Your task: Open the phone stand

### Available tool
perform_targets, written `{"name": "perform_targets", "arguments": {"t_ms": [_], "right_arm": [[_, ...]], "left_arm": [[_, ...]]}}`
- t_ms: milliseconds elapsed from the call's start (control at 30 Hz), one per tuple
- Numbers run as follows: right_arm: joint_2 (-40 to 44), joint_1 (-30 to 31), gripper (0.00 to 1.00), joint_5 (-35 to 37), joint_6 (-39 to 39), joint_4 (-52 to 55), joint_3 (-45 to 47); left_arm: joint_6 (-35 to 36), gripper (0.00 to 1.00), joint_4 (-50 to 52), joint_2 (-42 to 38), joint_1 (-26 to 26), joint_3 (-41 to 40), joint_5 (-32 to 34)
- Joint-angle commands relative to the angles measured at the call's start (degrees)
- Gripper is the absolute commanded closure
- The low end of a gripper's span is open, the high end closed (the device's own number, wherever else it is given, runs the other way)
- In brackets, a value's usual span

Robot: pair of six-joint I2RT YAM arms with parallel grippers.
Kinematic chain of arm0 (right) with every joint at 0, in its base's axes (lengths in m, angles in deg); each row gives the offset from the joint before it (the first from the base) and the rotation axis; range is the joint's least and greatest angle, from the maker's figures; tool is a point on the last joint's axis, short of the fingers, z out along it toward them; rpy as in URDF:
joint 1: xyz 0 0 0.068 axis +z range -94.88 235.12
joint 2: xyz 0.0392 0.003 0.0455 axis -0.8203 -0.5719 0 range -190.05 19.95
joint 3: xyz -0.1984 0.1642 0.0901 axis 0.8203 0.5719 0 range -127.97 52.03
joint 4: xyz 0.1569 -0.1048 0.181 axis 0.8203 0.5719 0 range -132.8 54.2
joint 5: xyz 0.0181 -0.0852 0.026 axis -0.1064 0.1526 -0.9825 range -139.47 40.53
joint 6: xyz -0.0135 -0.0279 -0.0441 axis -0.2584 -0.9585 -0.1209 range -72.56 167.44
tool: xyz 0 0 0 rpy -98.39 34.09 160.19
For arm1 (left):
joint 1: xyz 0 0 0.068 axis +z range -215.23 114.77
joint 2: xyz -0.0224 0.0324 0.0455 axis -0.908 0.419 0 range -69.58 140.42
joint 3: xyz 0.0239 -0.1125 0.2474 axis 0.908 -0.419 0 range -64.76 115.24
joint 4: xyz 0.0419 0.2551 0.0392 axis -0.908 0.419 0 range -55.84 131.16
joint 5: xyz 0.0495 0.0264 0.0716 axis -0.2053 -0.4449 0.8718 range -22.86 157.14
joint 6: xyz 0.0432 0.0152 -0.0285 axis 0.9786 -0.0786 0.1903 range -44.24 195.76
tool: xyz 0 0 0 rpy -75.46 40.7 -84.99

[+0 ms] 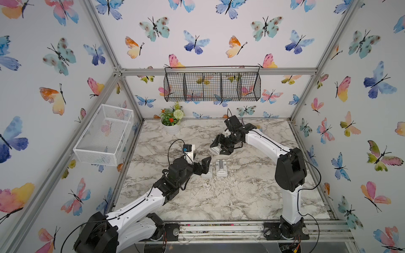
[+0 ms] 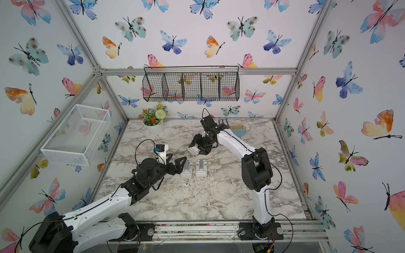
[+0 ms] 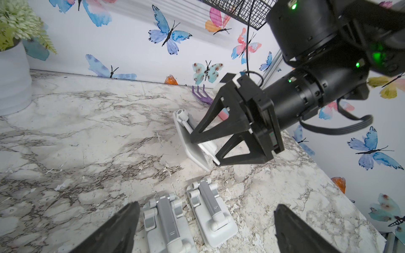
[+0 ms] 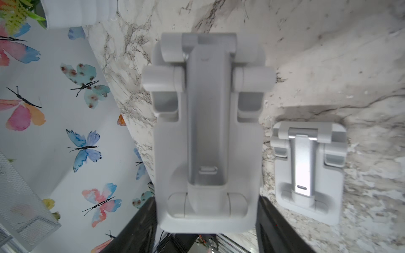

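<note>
- Right gripper (image 3: 206,149) is pinching the folded phone stand (image 3: 183,133) by its sides, its long axis running straight ahead
- Left gripper (image 3: 206,207) is hovering wide open near the phone stand's free end

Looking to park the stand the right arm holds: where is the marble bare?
Bare: the broad marble tabletop stretch between both arm bases and the two folded grey plastic phone stands; also the rear patch beside the white ribbed flowerpot. Crowded: the centre, with open left jaws at those stands and right jaws gripping a third grey stand.
</note>
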Motion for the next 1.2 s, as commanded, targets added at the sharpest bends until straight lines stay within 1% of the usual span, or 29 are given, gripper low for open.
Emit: {"name": "perform_targets", "arguments": {"t_ms": [0,267,467,667,900,1167], "right_arm": [[3.6,-0.3,0.66,-5.6,7.6,-9.0,1.4],[7.0,-0.9,0.66,-6.7,15.0,-19.0,5.4],[9.3,-1.3,0.64,-8.8,20.0,-26.6,11.1],[9.7,-1.3,0.64,-10.3,20.7,-28.0,12.4],[10.5,-1.3,0.64,-12.0,21.9,-29.2,12.3],[12.5,-1.3,0.64,-12.3,21.9,-29.5,14.0]], "left_arm": [[-0.2,0.02,-3.8,2.4,1.9,2.1,-1.1],[-2.2,0.02,-7.5,6.7,8.0,2.2,-7.3],[-2.6,0.02,-8.9,10.4,8.8,3.8,-10.2],[-2.7,0.02,-10.0,12.9,8.8,5.2,-10.4],[-1.0,0.02,-9.7,16.9,9.4,8.3,-11.1],[-1.0,0.02,-10.5,19.4,11.8,9.5,-12.1]]}}
